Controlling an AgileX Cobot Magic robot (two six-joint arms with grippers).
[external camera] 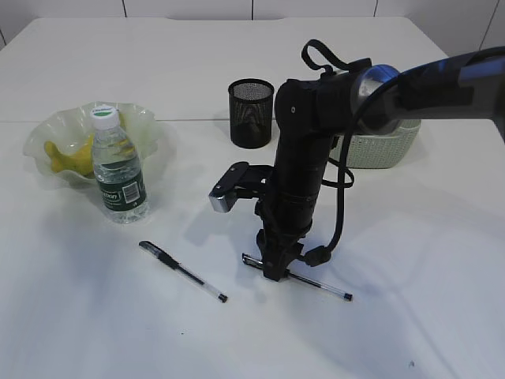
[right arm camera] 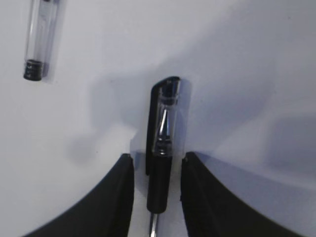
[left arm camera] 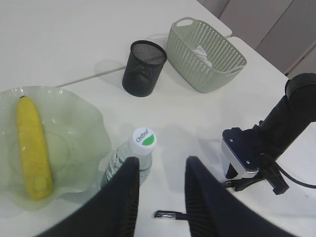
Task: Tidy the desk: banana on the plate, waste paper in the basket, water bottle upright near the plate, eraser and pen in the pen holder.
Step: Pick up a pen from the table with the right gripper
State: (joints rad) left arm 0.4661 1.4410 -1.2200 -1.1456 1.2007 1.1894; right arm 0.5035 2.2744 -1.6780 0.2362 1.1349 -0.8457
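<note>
A yellow banana (external camera: 65,160) lies on the wavy glass plate (external camera: 47,130). The water bottle (external camera: 118,170) stands upright next to the plate. Two pens lie on the table: one at the front left (external camera: 183,271), one (external camera: 316,283) under my right gripper (external camera: 274,268). In the right wrist view my right gripper (right arm camera: 157,165) is open, its fingers straddling this pen (right arm camera: 165,128) with a gap on each side. My left gripper (left arm camera: 160,197) is open and empty, above the bottle (left arm camera: 140,140) and the other pen (left arm camera: 170,215). No eraser shows.
The black mesh pen holder (external camera: 251,112) stands at the back centre. The pale green basket (left arm camera: 207,69) beside it holds white crumpled paper (left arm camera: 201,51). The right arm (external camera: 304,158) reaches across the middle of the table.
</note>
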